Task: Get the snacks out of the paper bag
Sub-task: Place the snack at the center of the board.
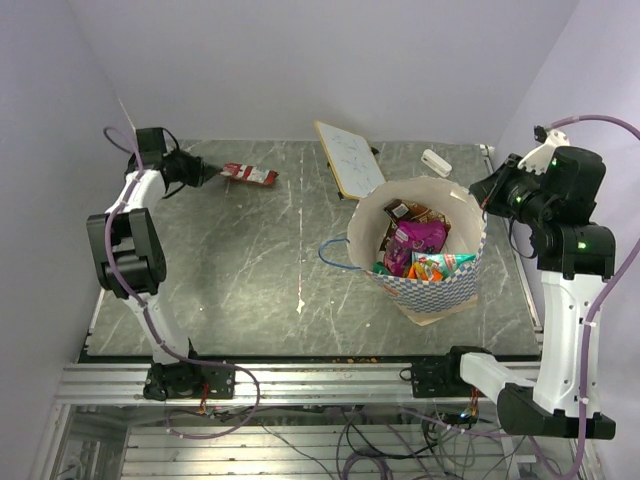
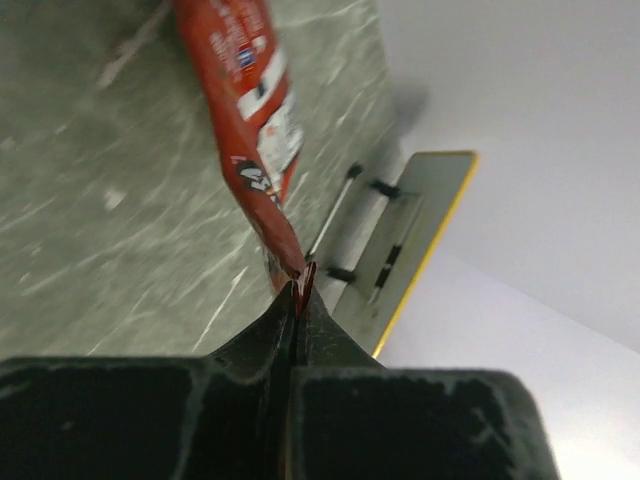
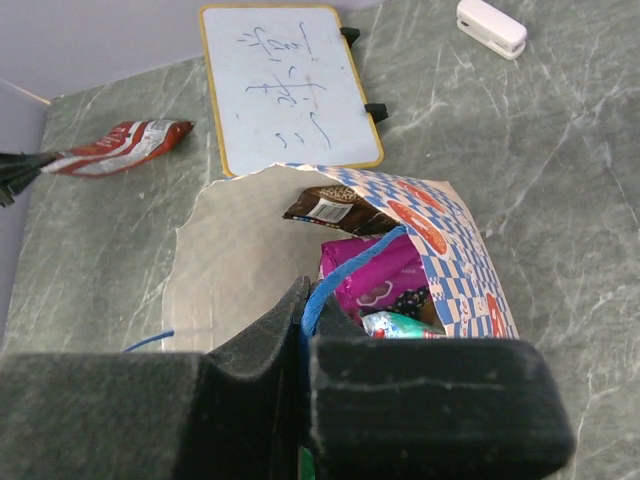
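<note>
The blue-and-white checkered paper bag (image 1: 440,285) stands open at the table's right, cream inside. It holds several snacks: a magenta packet (image 1: 418,236), a brown one (image 1: 405,210), orange and teal ones (image 1: 440,265). My right gripper (image 3: 306,300) is shut on the bag's blue cord handle (image 3: 345,275) at its right rim. My left gripper (image 2: 298,285) is shut on the end of a red snack packet (image 2: 250,100), which reaches over the table at the far left (image 1: 250,175).
A flat white board (image 1: 348,158) with a yellow edge lies at the back centre. A small white block (image 1: 436,162) lies at the back right. The bag's other blue handle (image 1: 335,255) loops onto the table left of the bag.
</note>
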Robot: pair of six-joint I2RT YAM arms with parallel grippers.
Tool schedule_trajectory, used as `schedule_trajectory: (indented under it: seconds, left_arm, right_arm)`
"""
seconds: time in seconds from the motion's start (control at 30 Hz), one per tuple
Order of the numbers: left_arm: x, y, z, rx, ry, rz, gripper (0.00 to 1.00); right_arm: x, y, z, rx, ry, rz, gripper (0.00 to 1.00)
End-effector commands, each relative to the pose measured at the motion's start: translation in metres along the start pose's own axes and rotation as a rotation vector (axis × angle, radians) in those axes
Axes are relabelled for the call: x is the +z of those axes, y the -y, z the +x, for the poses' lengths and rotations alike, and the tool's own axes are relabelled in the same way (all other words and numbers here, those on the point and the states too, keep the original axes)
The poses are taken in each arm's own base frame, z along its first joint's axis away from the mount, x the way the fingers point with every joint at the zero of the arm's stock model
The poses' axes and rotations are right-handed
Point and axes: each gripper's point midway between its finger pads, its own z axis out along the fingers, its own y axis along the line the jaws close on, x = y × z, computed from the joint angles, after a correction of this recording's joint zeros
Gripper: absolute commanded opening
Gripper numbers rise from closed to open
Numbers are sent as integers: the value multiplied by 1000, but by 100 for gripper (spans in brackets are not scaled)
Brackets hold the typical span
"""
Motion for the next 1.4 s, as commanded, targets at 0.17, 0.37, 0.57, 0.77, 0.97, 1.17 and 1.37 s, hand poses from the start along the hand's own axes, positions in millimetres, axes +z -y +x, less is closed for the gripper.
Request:
schedule_trajectory:
  seconds: [0.17, 0.37, 0.57, 0.77, 0.97, 1.17, 1.37]
  left_arm:
    - [-49, -73, 45, 71, -86, -113, 7]
    - [-72, -113, 89, -20, -104, -116, 7]
    - [-91, -150, 119, -55, -97, -146, 7]
    - [-108, -197, 144, -50, -110, -249, 30]
    - [-156, -225, 146, 77, -42, -490, 79]
    - [-164, -121, 140, 235, 32, -243, 99]
    - [-159, 35, 203, 568, -71, 125, 98]
  right_arm:
    - [-2, -13, -2, -22, 4, -68, 0]
    - [1, -17, -1, -20, -6, -88, 0]
    - [4, -21, 2, -10, -18, -106, 0]
    - [3, -21, 8, -1, -32, -111, 0]
    - [-4, -18, 14, -24, -54, -98, 0]
    - [-11, -45, 29, -76, -129, -282, 0]
    - [-22, -69, 40, -73, -141, -442, 0]
